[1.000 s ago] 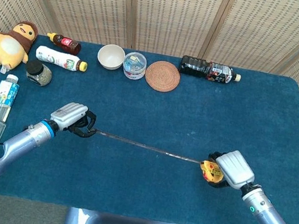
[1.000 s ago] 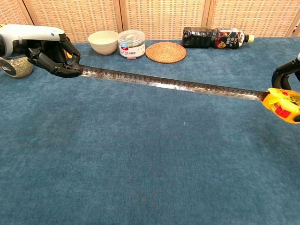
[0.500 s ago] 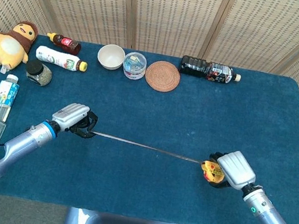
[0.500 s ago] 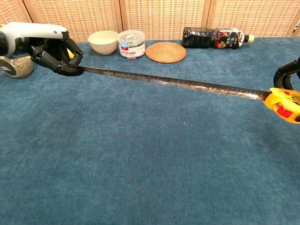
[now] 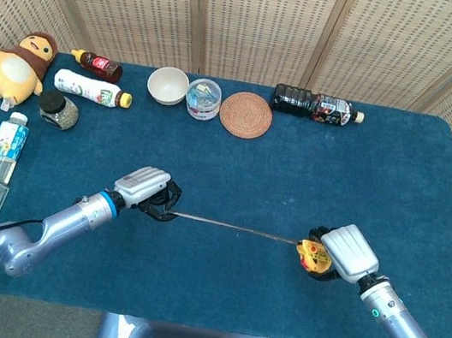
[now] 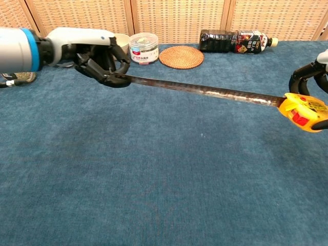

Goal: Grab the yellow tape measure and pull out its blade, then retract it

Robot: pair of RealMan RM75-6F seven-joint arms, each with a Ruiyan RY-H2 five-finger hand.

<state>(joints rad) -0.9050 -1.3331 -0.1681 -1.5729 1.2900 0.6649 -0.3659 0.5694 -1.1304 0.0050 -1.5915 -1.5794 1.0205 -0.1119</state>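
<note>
The yellow tape measure [image 5: 315, 257] [image 6: 303, 111] is held by my right hand [image 5: 342, 253] [image 6: 310, 82] at the right side of the table, just above the blue cloth. Its metal blade [image 5: 234, 227] [image 6: 205, 91] stretches out leftward from the case. My left hand [image 5: 149, 190] [image 6: 100, 57] pinches the blade's free end near the table's middle left. The blade runs nearly level between the two hands, a little above the cloth.
Along the far edge stand a white bowl [image 5: 168, 86], a clear lidded tub [image 5: 203, 98], a woven coaster [image 5: 245, 114] and a dark bottle lying down [image 5: 316, 105]. At the left are a plush toy [image 5: 20, 63], sauce bottles [image 5: 92, 88], a jar [image 5: 59, 110] and a carton [image 5: 7, 144].
My left hand has moved right toward the case with the blade end, so the drawn-out blade is shorter. The right hand and tape measure shifted slightly left.
</note>
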